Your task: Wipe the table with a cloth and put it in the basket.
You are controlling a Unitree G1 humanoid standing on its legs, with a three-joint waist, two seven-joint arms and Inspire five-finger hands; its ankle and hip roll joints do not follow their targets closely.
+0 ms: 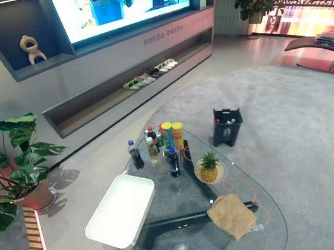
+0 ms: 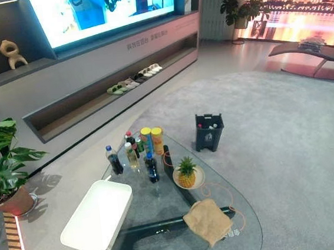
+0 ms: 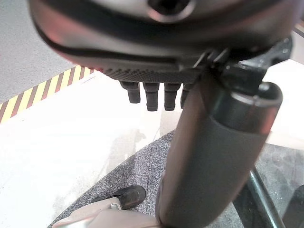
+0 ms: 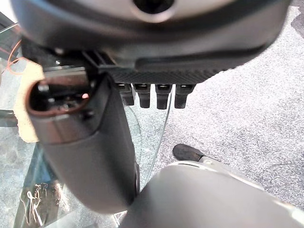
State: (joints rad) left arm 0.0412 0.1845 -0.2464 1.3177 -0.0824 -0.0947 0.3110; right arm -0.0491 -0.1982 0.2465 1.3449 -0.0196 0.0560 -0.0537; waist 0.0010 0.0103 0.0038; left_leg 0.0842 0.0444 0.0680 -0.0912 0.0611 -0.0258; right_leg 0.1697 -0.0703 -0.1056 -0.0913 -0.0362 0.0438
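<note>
A tan cloth [image 1: 232,214] lies crumpled on the near right part of the oval glass table [image 1: 184,241]. A white rectangular basket [image 1: 121,210] rests on the table's left edge, about three hand widths left of the cloth. My left hand [image 3: 213,156] hangs over the floor by the table's left rim, fingers [image 3: 152,97] relaxed and holding nothing. My right hand [image 4: 90,152] hovers off the table's near right rim, fingers [image 4: 156,95] also relaxed and empty. In the right wrist view the cloth [image 4: 23,118] shows past the thumb.
Several bottles [image 1: 153,149] and two yellow cans [image 1: 173,135] stand at the table's far end, beside a pineapple [image 1: 209,167] on a plate. A dark bin [image 1: 227,126] sits on the carpet beyond. A potted plant [image 1: 17,169] and a striped floor strip [image 1: 35,244] are at the left.
</note>
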